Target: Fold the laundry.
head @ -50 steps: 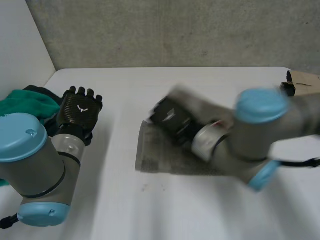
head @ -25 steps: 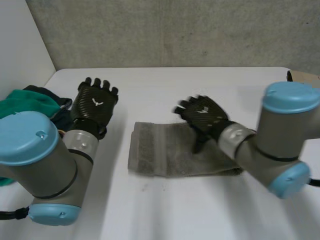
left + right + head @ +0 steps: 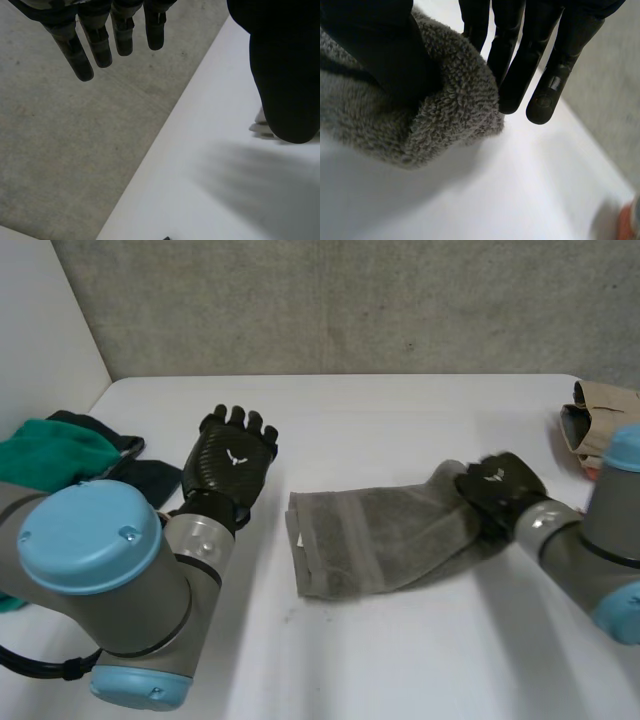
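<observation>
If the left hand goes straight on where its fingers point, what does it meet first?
The way looks free: the left hand points across the table toward the grey wall behind, likely met first.

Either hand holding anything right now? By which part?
The right hand pinches the grey towel by its bunched end on the robot's right, thumb against fingers. The left hand is open and holds nothing.

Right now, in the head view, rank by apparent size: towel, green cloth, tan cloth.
1. Towel, largest.
2. Green cloth, partly hidden, so its rank is unsure.
3. Tan cloth, smallest showing, cut off at the edge.
</observation>
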Controlling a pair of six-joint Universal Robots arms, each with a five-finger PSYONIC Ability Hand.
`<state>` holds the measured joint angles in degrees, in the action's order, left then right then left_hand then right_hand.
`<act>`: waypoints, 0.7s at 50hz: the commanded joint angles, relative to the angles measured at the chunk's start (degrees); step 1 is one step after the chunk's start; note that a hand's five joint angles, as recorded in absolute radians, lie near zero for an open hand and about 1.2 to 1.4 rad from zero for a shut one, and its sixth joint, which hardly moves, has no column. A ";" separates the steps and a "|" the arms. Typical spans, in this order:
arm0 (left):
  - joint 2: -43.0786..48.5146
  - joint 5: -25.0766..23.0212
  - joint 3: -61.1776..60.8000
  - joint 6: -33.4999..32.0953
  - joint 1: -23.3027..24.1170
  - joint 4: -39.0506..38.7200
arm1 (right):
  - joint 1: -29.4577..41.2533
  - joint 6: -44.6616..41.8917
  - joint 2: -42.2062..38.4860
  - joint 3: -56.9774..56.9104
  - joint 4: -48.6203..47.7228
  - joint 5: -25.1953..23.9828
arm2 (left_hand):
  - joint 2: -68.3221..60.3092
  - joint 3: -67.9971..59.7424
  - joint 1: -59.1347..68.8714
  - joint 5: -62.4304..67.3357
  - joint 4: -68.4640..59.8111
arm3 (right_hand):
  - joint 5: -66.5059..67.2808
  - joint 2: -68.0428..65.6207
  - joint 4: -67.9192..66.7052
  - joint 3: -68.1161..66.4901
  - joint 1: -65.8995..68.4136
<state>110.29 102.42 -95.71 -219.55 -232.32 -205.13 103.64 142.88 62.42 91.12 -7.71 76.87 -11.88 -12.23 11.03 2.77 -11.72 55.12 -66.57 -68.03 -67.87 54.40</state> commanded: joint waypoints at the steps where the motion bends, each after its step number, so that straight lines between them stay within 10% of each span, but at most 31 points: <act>1: -4.38 0.24 -1.23 0.26 -1.99 1.13 | 21.32 -7.96 -2.39 -9.64 -2.75 2.85 | 1.88 2.23 -1.03 -2.77 1.72 | 14.88 -13.43 -11.97 -12.13 25.60; 9: -5.87 0.41 -2.99 0.44 -3.23 2.36 | 31.00 -9.46 -9.33 -10.61 -3.37 -5.32 | 1.88 2.23 -1.03 -2.77 1.72 | 14.88 -13.43 -11.97 -12.13 25.60; 14: -5.52 0.33 -2.64 1.05 -3.32 2.28 | 30.65 -2.47 -8.11 -10.25 -3.89 -5.59 | 1.88 2.23 -1.03 -2.77 1.72 | -55.12 56.57 58.03 57.87 -44.40; 26: -1.75 0.24 6.05 9.65 2.38 2.63 | 13.44 37.52 3.76 -9.11 3.02 -2.77 | 1.88 2.23 -1.03 -2.77 1.72 | -55.12 56.57 58.03 57.87 -44.40; 35: 8.18 0.94 14.93 19.41 8.11 12.19 | 11.40 39.15 0.61 -13.76 11.40 -2.95 | 1.88 2.23 -1.03 -2.77 1.72 | -55.12 56.57 58.03 57.87 -44.40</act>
<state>111.46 102.74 -86.87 -206.70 -227.74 -200.28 115.22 183.05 66.46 80.99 -0.92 74.03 -11.88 -12.23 11.03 2.77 -11.72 3.58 -12.56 -13.39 -12.36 11.52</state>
